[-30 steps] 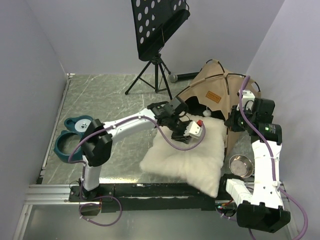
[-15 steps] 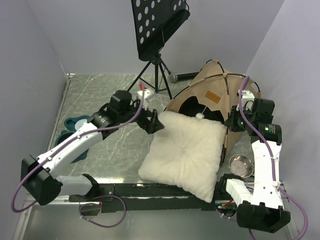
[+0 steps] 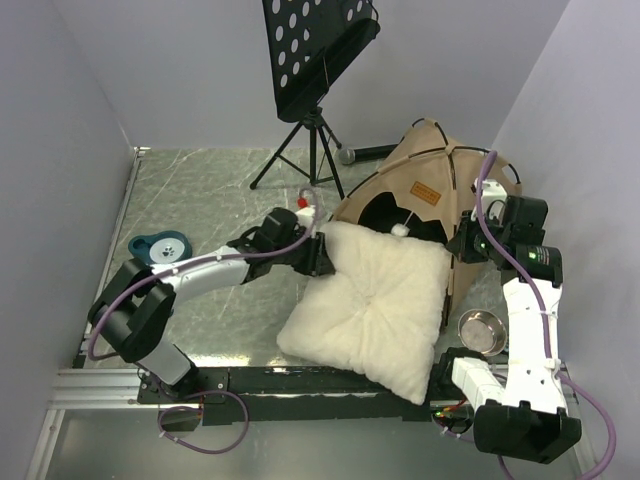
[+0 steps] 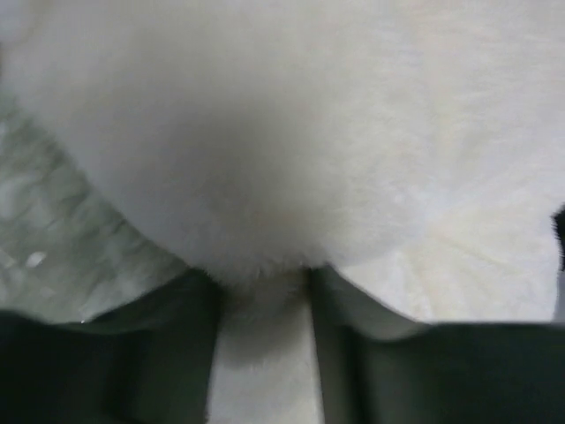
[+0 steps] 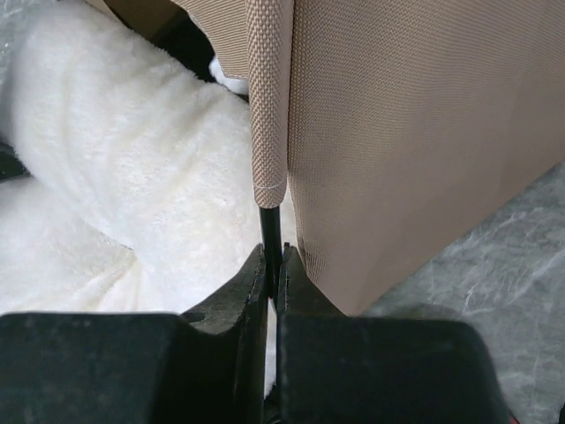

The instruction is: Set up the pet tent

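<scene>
- The pet tent [image 3: 430, 185] stands domed at far right, so I judge it mostly up.
- My right hand [image 5: 272, 265] is clamped tight on its black pole [image 5: 270, 231].
- My left hand [image 4: 262, 287] sits half-open astride the pillow [image 3: 370, 300] corner. I cannot tell whether it grips, and the pillow is not inside yet.

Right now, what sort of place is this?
Probably a robot test cell, not a home: plain grey walls box in a marbled tabletop, and the pet tent sits beside a music stand.
</scene>
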You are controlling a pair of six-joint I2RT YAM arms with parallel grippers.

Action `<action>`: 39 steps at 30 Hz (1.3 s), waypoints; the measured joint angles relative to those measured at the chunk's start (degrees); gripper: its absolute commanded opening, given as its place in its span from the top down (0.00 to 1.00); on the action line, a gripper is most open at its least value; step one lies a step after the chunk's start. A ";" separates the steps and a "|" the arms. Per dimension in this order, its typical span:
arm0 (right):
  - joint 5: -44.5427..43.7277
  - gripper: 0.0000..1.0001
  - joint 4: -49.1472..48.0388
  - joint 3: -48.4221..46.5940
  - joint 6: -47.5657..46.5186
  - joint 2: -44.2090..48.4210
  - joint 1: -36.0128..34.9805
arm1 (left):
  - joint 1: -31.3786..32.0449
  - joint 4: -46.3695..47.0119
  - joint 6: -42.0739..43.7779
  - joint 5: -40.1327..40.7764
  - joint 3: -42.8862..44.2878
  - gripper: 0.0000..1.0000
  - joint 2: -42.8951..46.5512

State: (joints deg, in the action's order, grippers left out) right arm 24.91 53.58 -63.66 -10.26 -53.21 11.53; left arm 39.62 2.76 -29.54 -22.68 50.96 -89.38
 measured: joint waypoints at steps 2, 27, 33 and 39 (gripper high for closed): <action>0.55 1.00 -0.07 0.00 -0.15 -0.48 0.00 | 2.95 -0.04 1.92 1.07 2.27 0.90 0.13; 1.81 1.00 -0.02 -0.09 -3.19 -2.82 0.35 | 5.92 -17.73 27.34 -2.38 42.84 0.51 -28.04; 3.02 1.00 -0.59 -0.20 -3.39 -3.13 0.35 | 4.02 -15.72 25.62 -3.63 35.80 0.14 -21.03; 3.26 1.00 -0.50 -0.20 -3.56 -3.06 0.35 | 6.99 -14.62 27.34 -2.01 27.23 0.04 -4.17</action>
State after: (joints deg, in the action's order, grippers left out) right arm 28.16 53.08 -63.86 -13.82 -56.27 11.88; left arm 46.61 -11.86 -2.20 -24.69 78.19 -93.56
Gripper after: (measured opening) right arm 0.045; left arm 0.914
